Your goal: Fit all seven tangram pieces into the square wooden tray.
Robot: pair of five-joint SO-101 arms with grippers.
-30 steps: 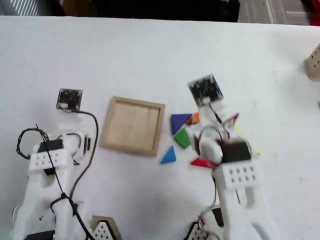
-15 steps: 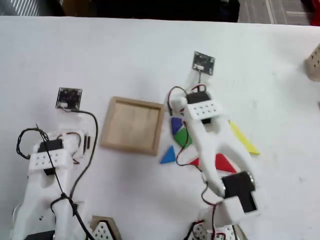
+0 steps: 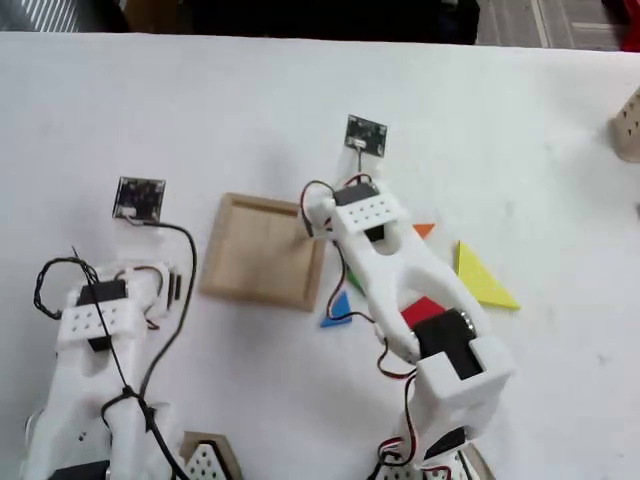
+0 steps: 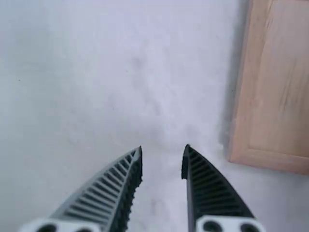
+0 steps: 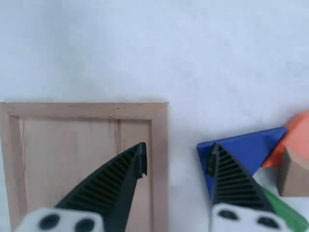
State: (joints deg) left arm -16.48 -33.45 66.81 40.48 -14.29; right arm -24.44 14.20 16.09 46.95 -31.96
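The square wooden tray [image 3: 262, 250] lies empty at mid-table. Right of it sit a small blue triangle [image 3: 337, 311], a red piece [image 3: 422, 310], a yellow triangle [image 3: 483, 278] and an orange tip [image 3: 424, 230]. My right arm [image 3: 375, 215] stretches over the pieces to the tray's right edge. My right gripper [image 5: 176, 150] is open, one finger over the tray rim [image 5: 159, 140], the other over a large blue triangle [image 5: 246, 145]; orange [image 5: 297, 133], green [image 5: 285, 212] and tan [image 5: 292, 176] pieces lie beside it. My left gripper [image 4: 161, 152] is open above bare table, left of the tray [image 4: 275, 96].
A pegged wooden object [image 3: 628, 125] stands at the table's right edge. Another wooden part [image 3: 210, 455] sits between the arm bases at the front. The left arm [image 3: 95, 320] with its cables occupies the front left.
The right arm has swung forward and left across the pieces to the tray's right edge, uncovering the yellow and red pieces. The left arm has stayed still.
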